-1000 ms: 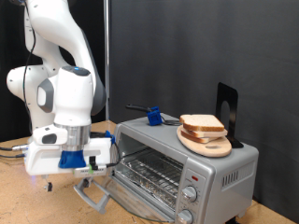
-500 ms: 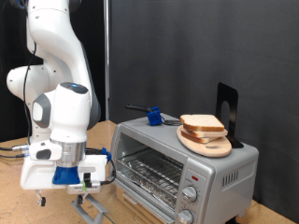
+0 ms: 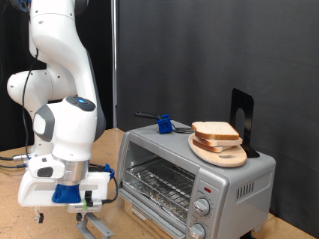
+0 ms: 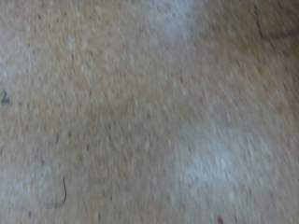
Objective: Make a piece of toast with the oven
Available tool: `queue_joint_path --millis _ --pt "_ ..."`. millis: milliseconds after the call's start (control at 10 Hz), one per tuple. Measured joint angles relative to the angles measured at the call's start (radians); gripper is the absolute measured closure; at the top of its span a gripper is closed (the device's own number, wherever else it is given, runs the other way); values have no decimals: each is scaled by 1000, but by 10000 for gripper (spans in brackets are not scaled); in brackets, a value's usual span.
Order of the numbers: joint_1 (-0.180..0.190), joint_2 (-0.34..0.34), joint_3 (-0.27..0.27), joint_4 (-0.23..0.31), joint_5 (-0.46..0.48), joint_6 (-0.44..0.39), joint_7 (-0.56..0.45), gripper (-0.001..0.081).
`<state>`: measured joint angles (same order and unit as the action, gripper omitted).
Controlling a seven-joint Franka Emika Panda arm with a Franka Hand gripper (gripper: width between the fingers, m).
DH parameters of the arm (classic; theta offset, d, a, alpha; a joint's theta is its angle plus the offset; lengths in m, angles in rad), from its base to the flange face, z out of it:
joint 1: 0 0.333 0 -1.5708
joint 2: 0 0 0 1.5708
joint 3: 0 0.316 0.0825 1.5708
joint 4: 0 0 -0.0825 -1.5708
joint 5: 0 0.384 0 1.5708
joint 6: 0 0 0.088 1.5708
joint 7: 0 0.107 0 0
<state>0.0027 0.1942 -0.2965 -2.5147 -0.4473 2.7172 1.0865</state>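
The silver oven (image 3: 234, 179) stands on the table at the exterior view's right. Its glass door (image 3: 125, 211) hangs open and down, and the wire rack (image 3: 159, 183) shows inside. Three slices of bread (image 3: 214, 131) lie on a round light-wood board (image 3: 227, 156) on top of the oven. My gripper (image 3: 88, 202) is low by the table, at the door's outer edge with its handle (image 3: 98, 221). Its fingers show below the hand, wide open. The wrist view shows only blurred wooden table (image 4: 149, 112), no fingers and no bread.
A blue object with a dark handle (image 3: 159, 123) and a black stand (image 3: 242, 112) sit on the oven top. Knobs (image 3: 204, 207) and a small red light (image 3: 207, 189) are on the oven's front. A black curtain hangs behind. Cables lie on the table (image 3: 15, 224) at the left.
My arm has swung down and toward the exterior view's left, lowering the gripper close to the table. The oven door has come down with it. Bread and board have not moved.
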Motion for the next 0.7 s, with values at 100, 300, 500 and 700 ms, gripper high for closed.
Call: queue_joint_path --millis 100,300,500,700 --pt "0 0 -7 -20 -28 3 11 -2" --pt "1 -6 -27 -45 -86 39 77 -2" --pt "-9 -45 -41 -82 -60 109 69 -2" --pt "-29 -129 -11 -116 193 98 -155 -2"
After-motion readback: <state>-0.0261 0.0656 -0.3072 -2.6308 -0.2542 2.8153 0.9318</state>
